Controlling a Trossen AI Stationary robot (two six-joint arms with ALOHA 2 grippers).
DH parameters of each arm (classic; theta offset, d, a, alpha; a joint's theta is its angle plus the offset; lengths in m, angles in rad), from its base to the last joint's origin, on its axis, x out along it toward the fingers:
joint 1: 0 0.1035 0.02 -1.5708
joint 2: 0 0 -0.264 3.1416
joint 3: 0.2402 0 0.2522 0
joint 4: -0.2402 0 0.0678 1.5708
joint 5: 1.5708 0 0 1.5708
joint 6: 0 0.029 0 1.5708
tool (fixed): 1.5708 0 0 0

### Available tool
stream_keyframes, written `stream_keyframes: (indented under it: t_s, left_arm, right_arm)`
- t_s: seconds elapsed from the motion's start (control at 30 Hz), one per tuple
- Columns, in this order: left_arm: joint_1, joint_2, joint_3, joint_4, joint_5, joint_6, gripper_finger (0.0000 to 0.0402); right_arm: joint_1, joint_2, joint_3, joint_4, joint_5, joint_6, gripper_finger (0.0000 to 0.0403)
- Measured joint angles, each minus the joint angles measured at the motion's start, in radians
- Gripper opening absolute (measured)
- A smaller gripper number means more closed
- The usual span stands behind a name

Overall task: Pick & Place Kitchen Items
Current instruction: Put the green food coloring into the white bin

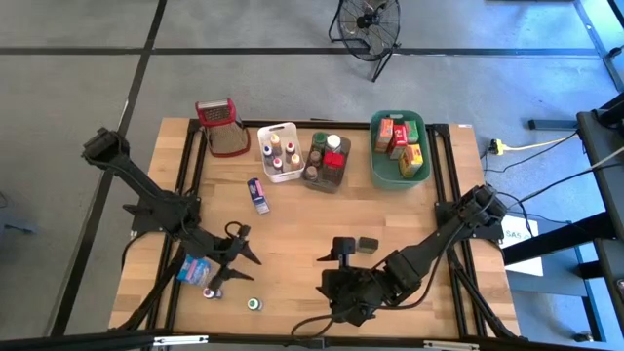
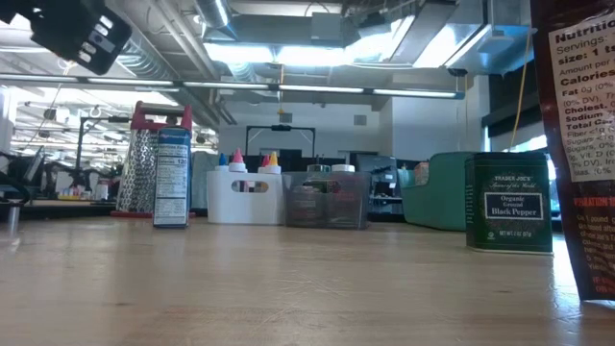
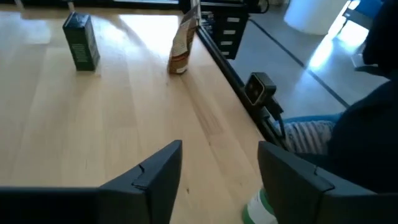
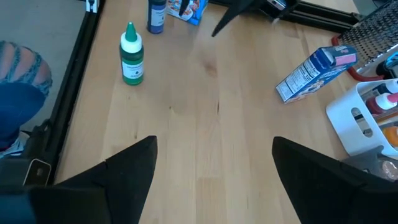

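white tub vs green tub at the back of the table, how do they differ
The white tub holds small upright bottles with coloured caps; the green tub holds red, orange and yellow boxes. The white tub sits nearer the table's middle, the green tub toward the right arm's side. The green tub looks larger. Both stand in the back row.

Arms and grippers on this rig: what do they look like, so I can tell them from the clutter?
Both are dark, nearly black jointed arms. The left gripper ends in two slim, pointed black fingers. The right gripper shows two broad, flat, matte black fingers with angled inner edges. Black cables loop from the wrist of the right arm. No markings are visible.
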Motion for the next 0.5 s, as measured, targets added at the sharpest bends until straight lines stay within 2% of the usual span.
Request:
stream_keyframes:
  t_s: [0.1, 0.2, 0.5]
  left_arm:
    - [0.002, 0.032, 0.028, -0.008, -0.007, -0.002, 0.0228]
    - [-0.001, 0.052, 0.059, -0.029, 0.005, 0.086, 0.024]
    - [-0.104, 0.058, 0.248, -0.304, 0.038, 0.122, 0.024]
  right_arm:
    - [0.0, 0.0, 0.0, 0.0, 0.0, 0.003, 0.0321]
    - [0.0, 0.0, 0.0, 0.0, 0.0, 0.01, 0.0321]
    - [0.0, 0.0, 0.0, -0.019, -0.001, 0.014, 0.0321]
